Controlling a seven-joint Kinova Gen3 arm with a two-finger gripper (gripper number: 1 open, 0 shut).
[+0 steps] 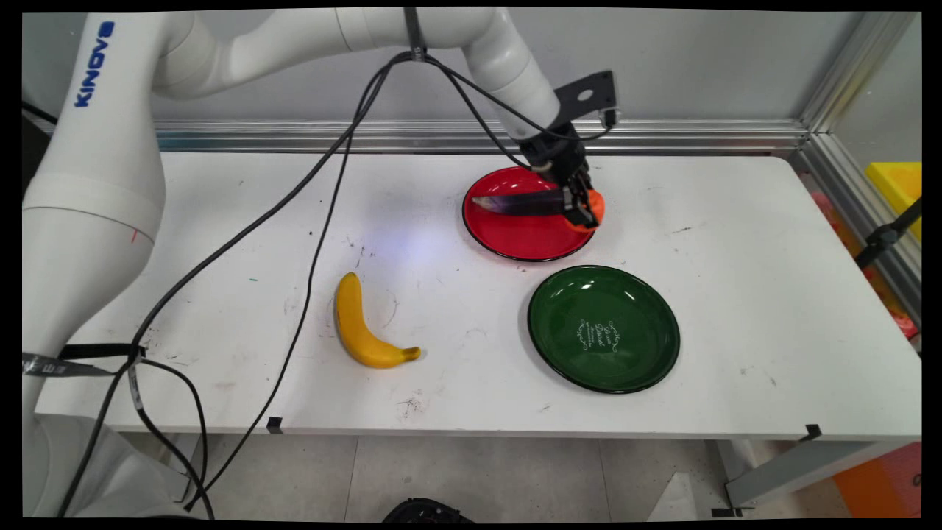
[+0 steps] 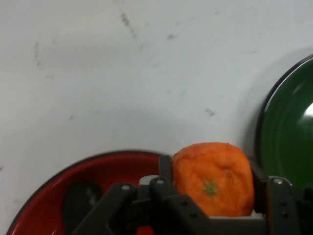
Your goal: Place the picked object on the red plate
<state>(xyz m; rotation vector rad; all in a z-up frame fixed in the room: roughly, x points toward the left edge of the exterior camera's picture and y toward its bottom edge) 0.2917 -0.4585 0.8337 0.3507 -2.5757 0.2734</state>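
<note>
Gripping orange fruit over red plate [image 1: 515, 239]

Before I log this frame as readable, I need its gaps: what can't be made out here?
- Object beside the pincer: main view shows a dark, purplish length over the red plate; its surface is unclear.
- Green plate lettering: main view, too small.
- Green plate: hand view, cut by right edge.
- Banana: absent from hand view.

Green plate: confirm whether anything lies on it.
No, the green plate is bare, showing only its own white lettering in the main view.
</note>
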